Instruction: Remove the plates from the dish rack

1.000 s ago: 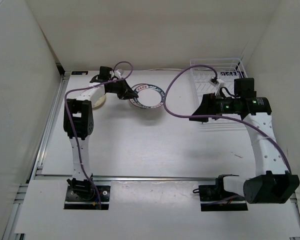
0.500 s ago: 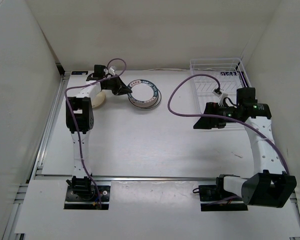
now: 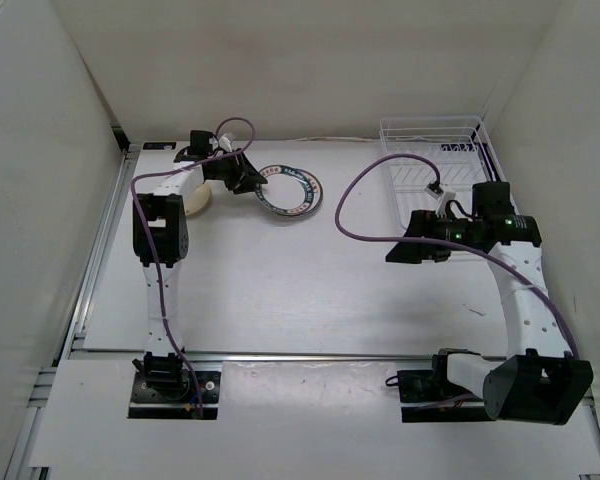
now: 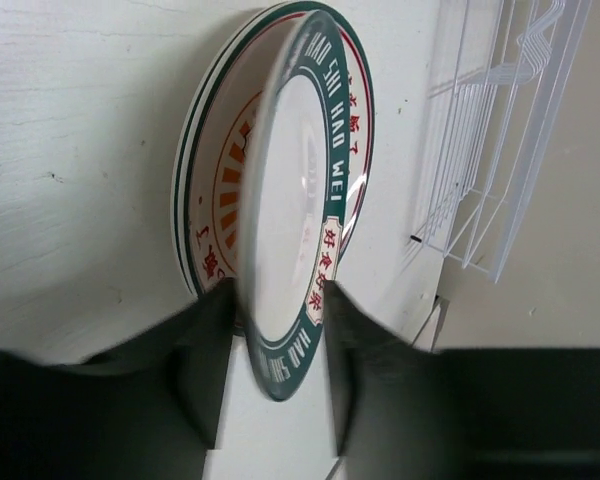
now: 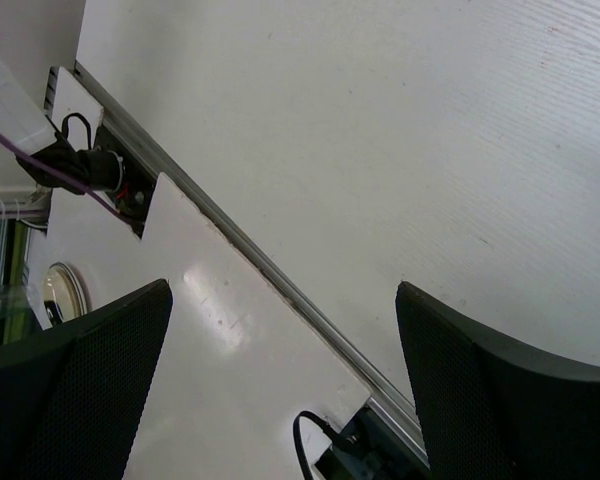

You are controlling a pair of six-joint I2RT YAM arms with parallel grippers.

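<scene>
Green and white china, hard and shiny: the green-rimmed plate (image 4: 290, 250) lies on top of the other plates (image 3: 292, 192) on the table (image 3: 280, 290), well apart from the dish rack (image 3: 435, 150). The left tool (image 4: 278, 320) has one finger on each side of the plate's edge. I cannot tell if it is pinching or has let go.

A plate like this is stiff and a bit heavy. It is slippery too, and it could chip or break if it fell. The best place to hold it is the rim, one finger on top and one below.

The small tan plate (image 3: 200, 203) sits just beside the left arm. The right tool (image 5: 282, 290) is wide apart and holds nothing. I see no plate in the part of the rack that shows.
</scene>
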